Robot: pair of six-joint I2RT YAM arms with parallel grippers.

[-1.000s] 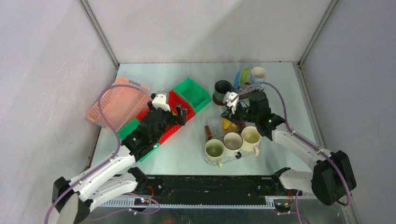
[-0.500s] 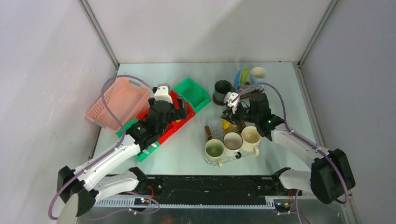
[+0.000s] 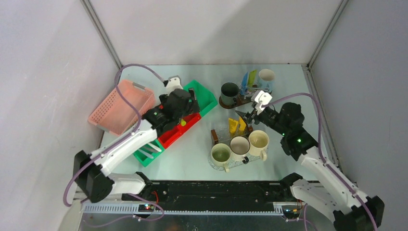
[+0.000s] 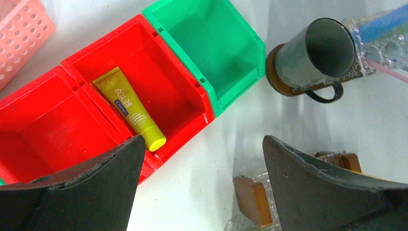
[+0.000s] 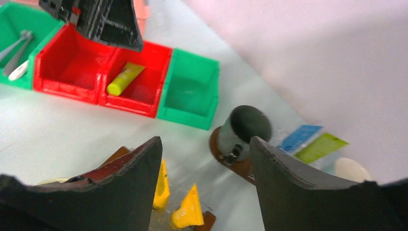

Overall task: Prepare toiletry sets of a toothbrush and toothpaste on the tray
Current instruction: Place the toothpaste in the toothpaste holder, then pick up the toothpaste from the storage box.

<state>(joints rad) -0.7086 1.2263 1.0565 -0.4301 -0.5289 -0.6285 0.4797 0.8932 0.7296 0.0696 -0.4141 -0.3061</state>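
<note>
Yellow toothpaste tube (image 4: 129, 108) lies flat in the red bin (image 4: 173, 82), at 6 o'clock from the left gripper (image 4: 202, 142), whose jaws are spread wide and empty. Right gripper (image 5: 204, 144) jaws are parted and empty. Two yellow tubes (image 5: 188, 211) stand on the tray (image 3: 220, 131) at its 6 o'clock.

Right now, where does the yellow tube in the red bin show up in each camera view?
Top external: the yellow tube is a small speck left of centre.
Left wrist: the yellow tube lies slanted, left of centre, in the red bin.
Right wrist: the yellow tube is at upper left.
Shared landmark: the dark mug.
</note>
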